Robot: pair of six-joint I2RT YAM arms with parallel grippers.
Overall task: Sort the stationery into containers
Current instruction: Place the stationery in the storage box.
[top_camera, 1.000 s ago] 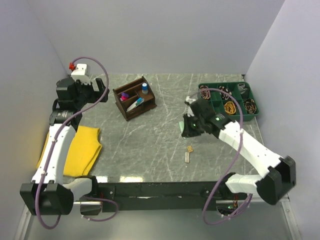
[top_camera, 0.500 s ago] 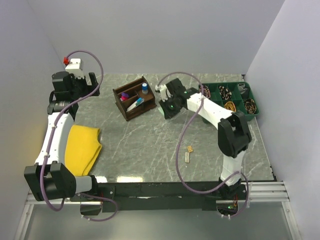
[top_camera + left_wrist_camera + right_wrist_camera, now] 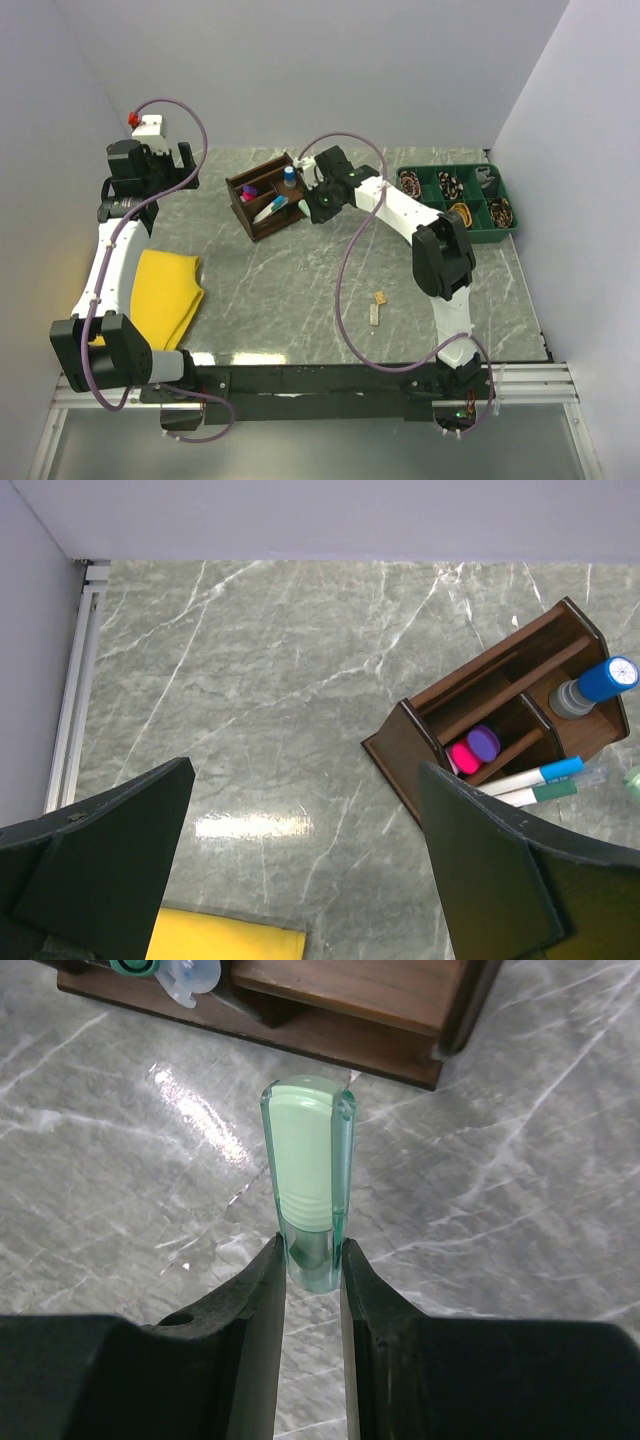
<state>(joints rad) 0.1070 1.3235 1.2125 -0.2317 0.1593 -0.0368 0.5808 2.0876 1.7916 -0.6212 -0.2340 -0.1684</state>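
The dark brown wooden organiser (image 3: 264, 205) stands at the back middle; it also shows in the left wrist view (image 3: 440, 742) and the right wrist view (image 3: 350, 990). It holds a blue-capped cylinder (image 3: 603, 679), pink and purple markers (image 3: 472, 750) and white pens (image 3: 540, 780). My right gripper (image 3: 312, 1260) is shut on a pale-green eraser-like piece in a clear case (image 3: 305, 1170), held just off the organiser's right end (image 3: 303, 200). My left gripper (image 3: 300, 880) is open and empty, high at the back left. Two tan pieces (image 3: 377, 307) lie on the table.
A green divided tray (image 3: 428, 202) with small items stands at the back right. A yellow cloth (image 3: 160, 300) lies at the left, also in the left wrist view (image 3: 220, 945). Walls close the back and sides.
My right arm has swung from the right middle across to the organiser's right end with the pale-green piece. The left arm has dropped slightly at the back left.
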